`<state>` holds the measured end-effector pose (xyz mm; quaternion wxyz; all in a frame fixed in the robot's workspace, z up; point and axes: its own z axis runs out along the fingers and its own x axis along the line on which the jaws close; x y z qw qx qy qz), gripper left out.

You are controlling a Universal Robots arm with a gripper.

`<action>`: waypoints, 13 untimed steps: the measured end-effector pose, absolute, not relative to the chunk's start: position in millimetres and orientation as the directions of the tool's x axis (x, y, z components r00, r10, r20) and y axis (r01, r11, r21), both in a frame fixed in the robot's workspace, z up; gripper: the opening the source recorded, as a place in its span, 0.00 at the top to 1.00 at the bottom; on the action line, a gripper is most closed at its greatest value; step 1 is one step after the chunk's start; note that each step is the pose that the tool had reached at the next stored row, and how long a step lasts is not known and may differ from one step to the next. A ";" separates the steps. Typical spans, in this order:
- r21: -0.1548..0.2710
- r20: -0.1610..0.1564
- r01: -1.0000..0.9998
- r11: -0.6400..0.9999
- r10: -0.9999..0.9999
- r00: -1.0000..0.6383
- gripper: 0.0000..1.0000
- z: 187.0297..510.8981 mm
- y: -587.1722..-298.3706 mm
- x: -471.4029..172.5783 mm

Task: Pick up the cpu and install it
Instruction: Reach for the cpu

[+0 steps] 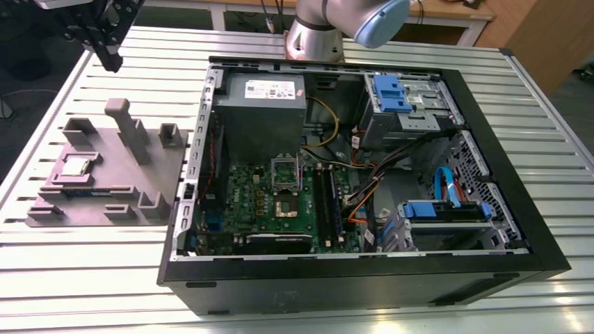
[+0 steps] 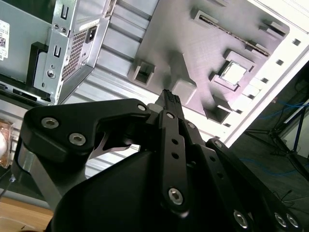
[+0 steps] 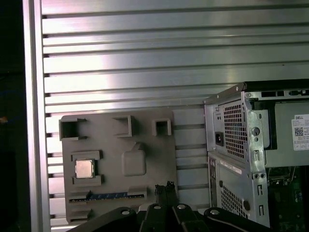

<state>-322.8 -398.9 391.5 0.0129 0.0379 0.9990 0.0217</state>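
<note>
Black tool (image 1: 111,62) clenched on nothing, well above the slatted aluminium bench (image 1: 83,278).
The small square silver-topped cpu (image 3: 84,168) sits in its pocket on the grey moulded tray (image 3: 108,145); coming down clenched or off-centre would likely jab it askew.

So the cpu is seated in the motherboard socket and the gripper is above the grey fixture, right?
No: the cpu lies in the grey fixture, outside the computer case, as the first wrist view shows. The gripper is above that fixture.
</note>
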 end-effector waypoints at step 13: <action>0.044 -0.024 0.075 0.996 0.076 -0.997 0.90 391.5 -398.9 -326.4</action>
